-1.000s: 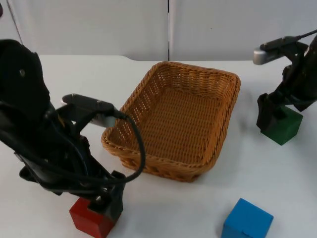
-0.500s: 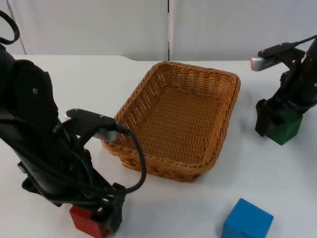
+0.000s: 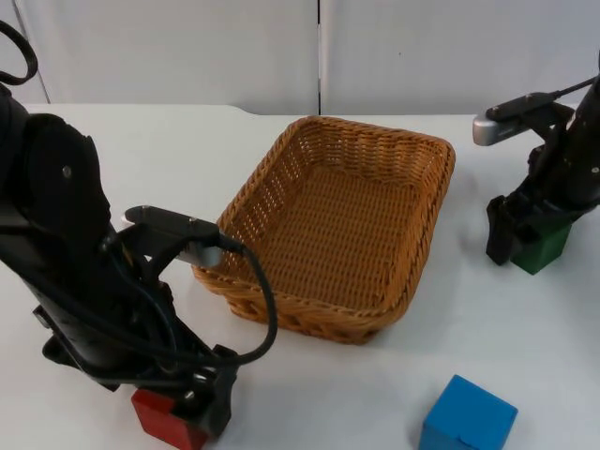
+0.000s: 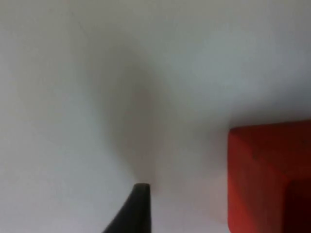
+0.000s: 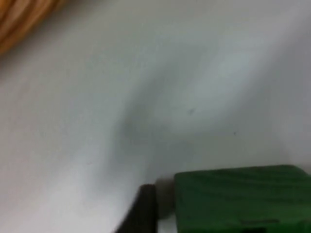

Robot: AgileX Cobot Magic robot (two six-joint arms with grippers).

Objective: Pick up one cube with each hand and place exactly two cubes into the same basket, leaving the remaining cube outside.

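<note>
The red cube [image 3: 161, 417] lies at the table's front left, partly under my left gripper [image 3: 192, 412]. In the left wrist view the red cube [image 4: 269, 179] sits beside a black fingertip [image 4: 141, 206] with a clear gap, so that gripper is open. The green cube [image 3: 544, 247] rests at the right, with my right gripper [image 3: 525, 234] lowered over it. In the right wrist view a fingertip [image 5: 145, 208] stands just beside the green cube [image 5: 243, 199], a thin gap showing; the gripper is open. The blue cube [image 3: 467, 417] lies at the front right, away from both grippers.
A brown wicker basket [image 3: 281, 155] stands in the middle of the table between the arms, with nothing inside. The grey partition wall [image 3: 319, 47] closes the far side. The left arm's bulk hangs over the table's left front.
My left arm dropped over the red cube a second ago, then held still. My right gripper has sunk lower around the green cube, hiding more of it.
</note>
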